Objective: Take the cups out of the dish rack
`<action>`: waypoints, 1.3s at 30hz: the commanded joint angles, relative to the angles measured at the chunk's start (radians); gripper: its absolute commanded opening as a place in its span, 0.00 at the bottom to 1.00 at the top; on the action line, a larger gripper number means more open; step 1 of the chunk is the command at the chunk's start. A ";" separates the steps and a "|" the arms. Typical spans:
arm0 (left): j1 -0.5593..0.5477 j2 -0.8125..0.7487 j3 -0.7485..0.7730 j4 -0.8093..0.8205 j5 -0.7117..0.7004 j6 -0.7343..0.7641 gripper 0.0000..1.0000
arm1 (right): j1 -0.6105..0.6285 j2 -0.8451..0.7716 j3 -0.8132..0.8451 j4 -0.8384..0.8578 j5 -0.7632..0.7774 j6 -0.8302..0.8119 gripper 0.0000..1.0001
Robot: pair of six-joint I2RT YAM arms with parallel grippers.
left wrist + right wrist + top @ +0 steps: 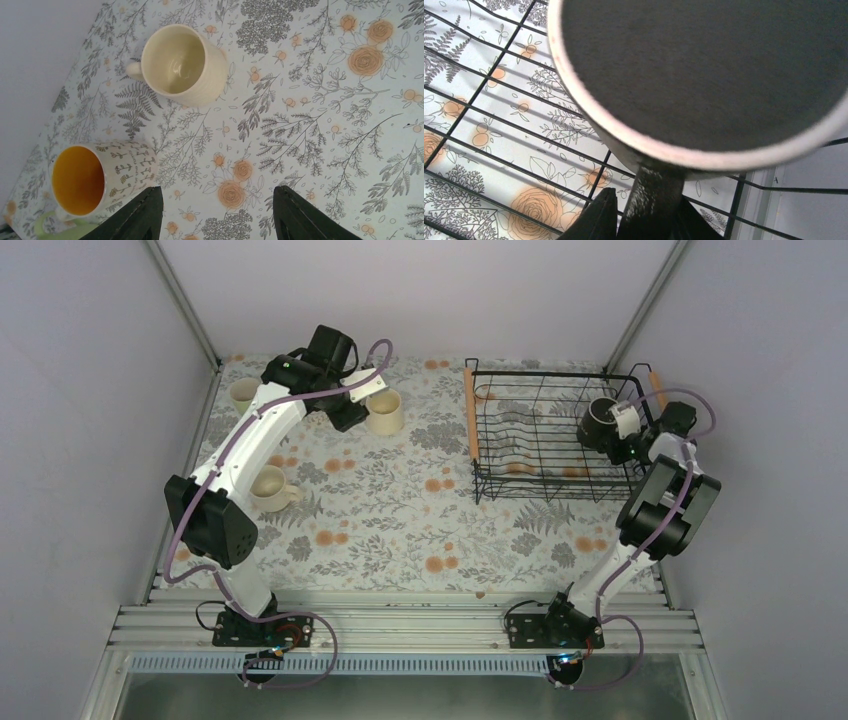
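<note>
The black wire dish rack (540, 490) with wooden bar handles stands at the right. My right gripper (620, 428) is shut on the handle (651, 195) of the black cup (598, 423), over the rack's right end; rack wires (734, 212) show below the cup (704, 70). My left gripper (348, 416) is open and empty above the cloth, beside the tall cream cup (384, 412). The left wrist view shows the cream cup (175, 65), the patterned white cup with orange inside (95, 175) by the left finger (137, 217), and a sliver of pale green cup (50, 227).
A pale green cup (243, 393) stands at the far left corner and a beige mug with a handle (270, 488) stands by the left arm. A floral cloth (420, 510) covers the table. Grey walls close in on three sides.
</note>
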 commanded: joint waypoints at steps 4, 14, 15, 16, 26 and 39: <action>-0.005 -0.057 -0.033 0.062 0.064 -0.009 0.56 | -0.006 -0.041 0.057 -0.026 -0.032 0.031 0.14; -0.005 -0.126 -0.153 0.171 0.115 -0.002 0.55 | -0.007 -0.065 0.040 0.013 0.008 0.077 0.04; -0.005 -0.133 -0.166 0.179 0.116 0.001 0.55 | -0.007 -0.057 0.049 0.008 0.007 0.082 0.04; -0.005 -0.139 -0.176 0.184 0.120 0.006 0.55 | -0.007 -0.049 0.058 -0.002 0.004 0.086 0.04; -0.007 -0.201 -0.236 0.249 0.158 -0.001 0.48 | 0.003 -0.072 0.112 -0.039 -0.052 0.131 0.04; -0.034 -0.233 -0.266 0.493 0.240 -0.093 0.86 | 0.056 -0.307 0.146 -0.158 -0.181 0.174 0.04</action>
